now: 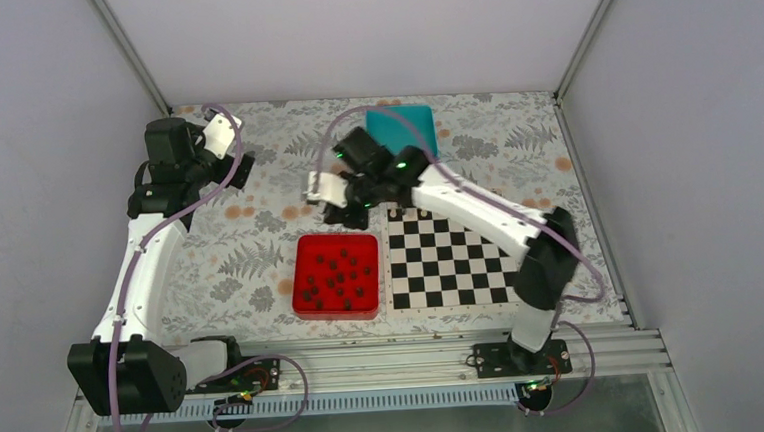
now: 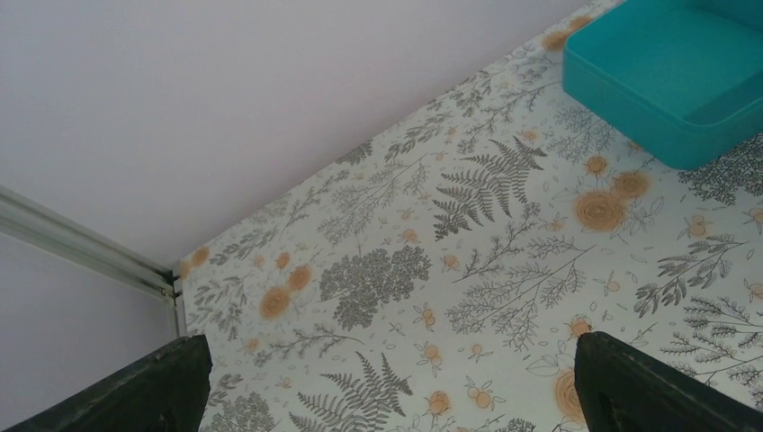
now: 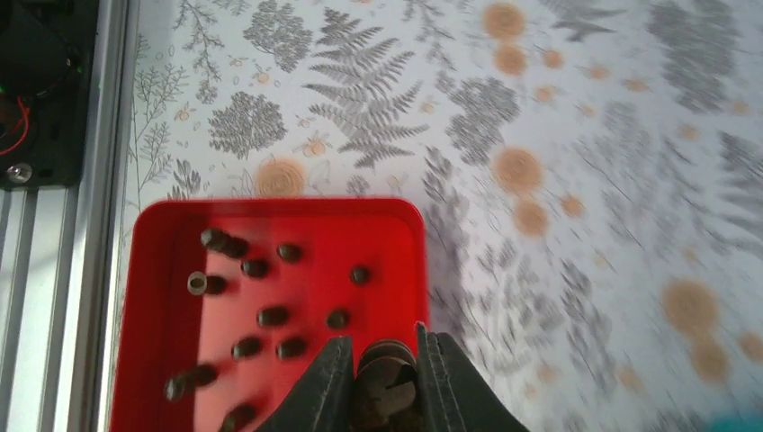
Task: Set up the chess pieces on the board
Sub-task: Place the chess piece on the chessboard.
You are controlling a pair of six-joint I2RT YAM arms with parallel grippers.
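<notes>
A pick-and-carry step is judged to be in hand. One tiny dark brown chess piece [image 3: 385,387] is pinched between the narrowly set fingers of the right gripper [image 3: 383,354], which hangs over the far rim of the shallow red square plastic tray [image 3: 148,270]. The other dark chess pieces [image 1: 337,276] lie scattered in that tray, most of them apparently on their sides. The tray sits on the fern-patterned tabletop [image 2: 468,270], just beside the left edge of the flat black-and-white checkered chessboard [image 1: 451,264]. Nearly all of the chessboard's squares are seen bare. A few dark specks at its far edge may be pieces already placed, but they are too small in the top view to be told with certainty.

The next move calls for the held piece to be carried rightwards to the chessboard, lowered upright onto its square and released gently, since so small and rounded a piece is likely to tip or roll. Each piece is seen to be smaller than one square.

The left gripper [image 2: 389,346] is spread wide and holds nothing. It is kept well apart at the far left, with the teal square plastic box [image 2: 666,81] in its view.
</notes>
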